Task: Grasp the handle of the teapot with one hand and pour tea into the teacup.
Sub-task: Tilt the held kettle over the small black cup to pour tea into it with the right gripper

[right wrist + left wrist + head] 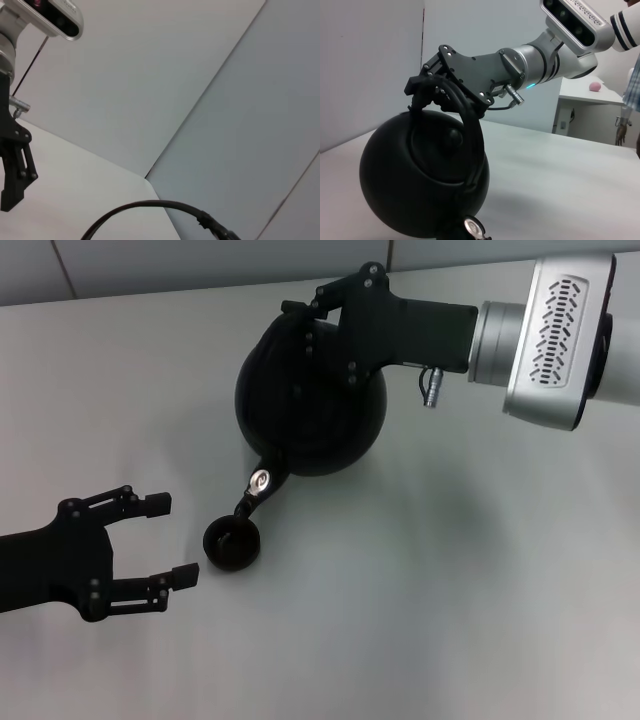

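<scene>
Two grippers at work, mid-pour: right gripper (pixel 315 315) at upper centre clamped on the handle (pixel 470 125), teapot (pixel 310 400) tipped, spout just above the teacup (pixel 232 543) on the surface (pixel 450 590) at lower centre-left; left gripper (pixel 165 540) spread beside the cup; next, probably more tilt.

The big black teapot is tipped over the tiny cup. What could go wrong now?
1. The teacup is tiny and the teapot's spout sits near its rim, so tea might miss and spill on the table.
2. The right gripper holds the tilted pot only by its thin handle, so the pot might swing or slip.
3. The open left gripper waits beside the cup and could knock it.
</scene>
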Controlling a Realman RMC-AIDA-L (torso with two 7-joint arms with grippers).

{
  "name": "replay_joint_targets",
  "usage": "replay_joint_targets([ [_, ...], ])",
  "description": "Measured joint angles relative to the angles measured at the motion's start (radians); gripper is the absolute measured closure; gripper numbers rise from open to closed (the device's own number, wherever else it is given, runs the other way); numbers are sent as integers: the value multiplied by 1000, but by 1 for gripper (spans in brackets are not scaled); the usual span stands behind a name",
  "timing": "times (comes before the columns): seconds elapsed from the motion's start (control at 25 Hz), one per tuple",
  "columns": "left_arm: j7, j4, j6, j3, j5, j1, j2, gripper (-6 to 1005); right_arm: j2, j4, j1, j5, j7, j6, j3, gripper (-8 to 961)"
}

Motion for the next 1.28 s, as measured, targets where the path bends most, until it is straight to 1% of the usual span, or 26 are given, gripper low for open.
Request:
replay_joint_targets([
  [1.28,0,0,-13,0,0,-5,1,128,1,14,6,0,-91,0,0,862],
])
